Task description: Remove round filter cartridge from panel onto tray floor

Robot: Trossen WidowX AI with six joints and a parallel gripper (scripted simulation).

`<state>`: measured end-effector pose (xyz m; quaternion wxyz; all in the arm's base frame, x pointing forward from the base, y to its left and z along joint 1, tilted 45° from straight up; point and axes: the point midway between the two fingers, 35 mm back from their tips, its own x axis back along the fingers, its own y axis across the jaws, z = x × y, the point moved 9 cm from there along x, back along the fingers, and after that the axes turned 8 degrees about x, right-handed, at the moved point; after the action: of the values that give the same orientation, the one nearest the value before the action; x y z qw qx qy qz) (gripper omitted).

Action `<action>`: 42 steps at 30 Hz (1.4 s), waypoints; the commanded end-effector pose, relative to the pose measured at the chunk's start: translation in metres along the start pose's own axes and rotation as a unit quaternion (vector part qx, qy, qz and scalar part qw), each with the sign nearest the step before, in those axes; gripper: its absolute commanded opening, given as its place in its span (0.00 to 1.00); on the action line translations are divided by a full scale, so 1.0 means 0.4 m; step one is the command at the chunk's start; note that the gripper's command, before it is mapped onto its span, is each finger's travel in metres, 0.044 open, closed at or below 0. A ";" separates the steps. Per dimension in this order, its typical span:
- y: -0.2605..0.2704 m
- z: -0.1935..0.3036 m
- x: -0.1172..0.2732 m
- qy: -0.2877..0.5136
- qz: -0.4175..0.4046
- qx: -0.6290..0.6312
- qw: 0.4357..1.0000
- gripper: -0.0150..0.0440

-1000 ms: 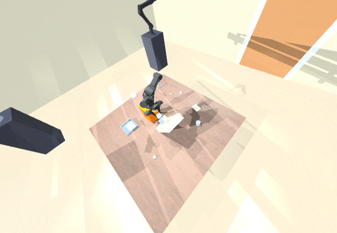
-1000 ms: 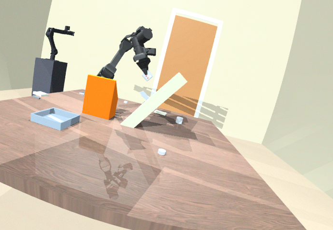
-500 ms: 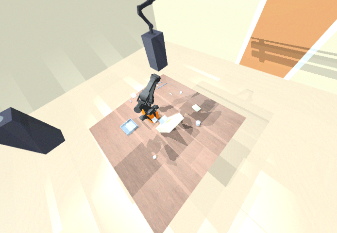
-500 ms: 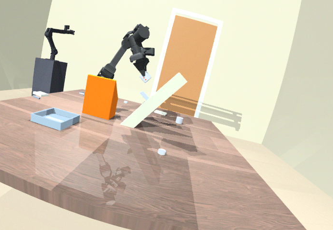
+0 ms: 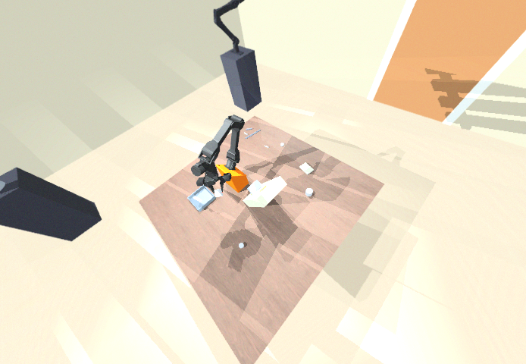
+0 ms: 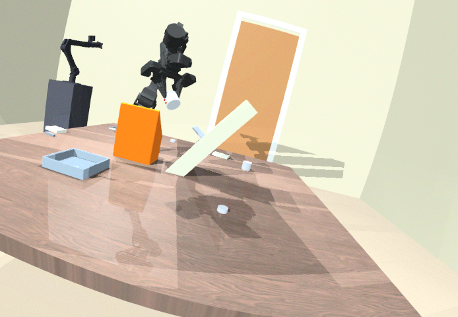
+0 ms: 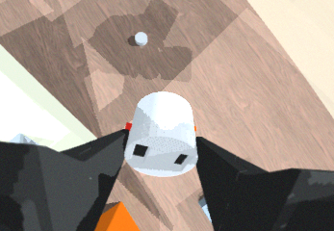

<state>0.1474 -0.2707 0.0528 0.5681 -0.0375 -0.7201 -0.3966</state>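
Broadly, table: its brown wood-grain top [image 5: 298, 227] [image 6: 125, 224] [image 7: 251, 96] is spreading beneath the whole setup.
Arm: the black arm [image 5: 214, 148] [image 6: 175, 33] is bending over beside the orange block, its wrist hanging high above the table.
Panel: the pale service panel [image 5: 272, 192] [image 6: 212, 138] [image 7: 25, 96] is leaning at a slant.
Block: the orange block [image 5: 236, 180] [image 6: 136, 134] [image 7: 117, 218] is standing between the tray and the panel.
Gripper: the gripper [image 5: 217, 189] [image 6: 172, 93] [image 7: 162, 139] is clamping the cartridge, its fingers pressing on opposite sides.
Tray: the light-blue tray [image 5: 192, 203] [image 6: 63, 166] [image 7: 205, 209] is sitting on the table, near the block.
Cartridge: the white filter cartridge [image 5: 218, 192] [image 6: 173, 100] [image 7: 164, 125] is hanging tilted in the air, out of the panel and outside the tray, its face showing two dark slots in the wrist view.
Loose cylinder: a white cylinder [image 5: 309, 192] [image 6: 247, 165] is resting beyond the panel.
Disc: a small whitish disc [image 5: 241, 245] [image 6: 222, 209] [image 7: 141, 38] is lying flat in a shadow, well apart from the tray.
Slots: two narrow openings [image 7: 141, 150] are facing the wrist camera.
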 end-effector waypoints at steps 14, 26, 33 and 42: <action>-0.179 0.076 -0.013 0.001 0.119 -0.222 0.968 0.25; -0.309 0.277 -0.109 0.010 0.195 -0.348 0.917 0.25; -0.338 0.400 -0.165 0.020 0.234 -0.419 0.877 0.25; -0.340 0.479 -0.205 0.029 0.256 -0.463 0.848 0.25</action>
<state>-0.0423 -0.2147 -0.0927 0.5881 -0.4607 -0.4033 -0.5285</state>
